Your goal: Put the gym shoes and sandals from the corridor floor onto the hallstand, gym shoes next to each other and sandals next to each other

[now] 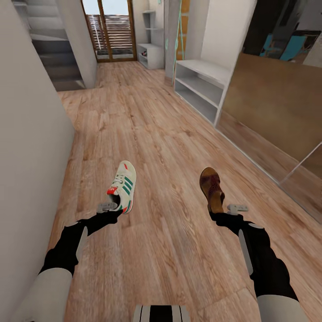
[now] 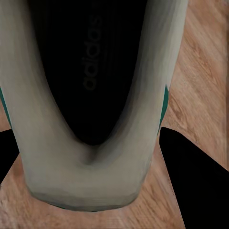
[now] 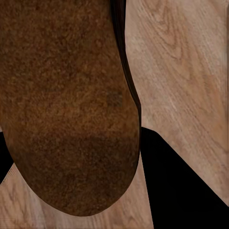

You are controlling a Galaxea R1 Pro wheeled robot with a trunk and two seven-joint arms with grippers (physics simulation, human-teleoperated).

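One white gym shoe point(image 1: 123, 185) with green stripes and a red heel patch sits at the tip of my left gripper point(image 1: 112, 209), toe pointing away. In the left wrist view its heel point(image 2: 86, 186) lies between the black fingers point(image 2: 193, 179), and the gripper looks shut on it. A brown sandal point(image 1: 212, 188) is held the same way by my right gripper point(image 1: 223, 210); its sole point(image 3: 71, 119) lies between the fingers point(image 3: 186, 181). The hallstand's point(image 1: 199, 82) light-grey bench with two cubby tiers stands ahead on the right. Wood-plank corridor floor point(image 1: 147, 134) lies below.
A mirrored sliding wardrobe point(image 1: 277, 116) lines the right side before the hallstand. A white wall point(image 1: 27, 147) runs close on my left, with stairs point(image 1: 53, 53) beyond. A glass door point(image 1: 109, 29) and another grey shelf unit point(image 1: 151, 49) close the corridor's far end.
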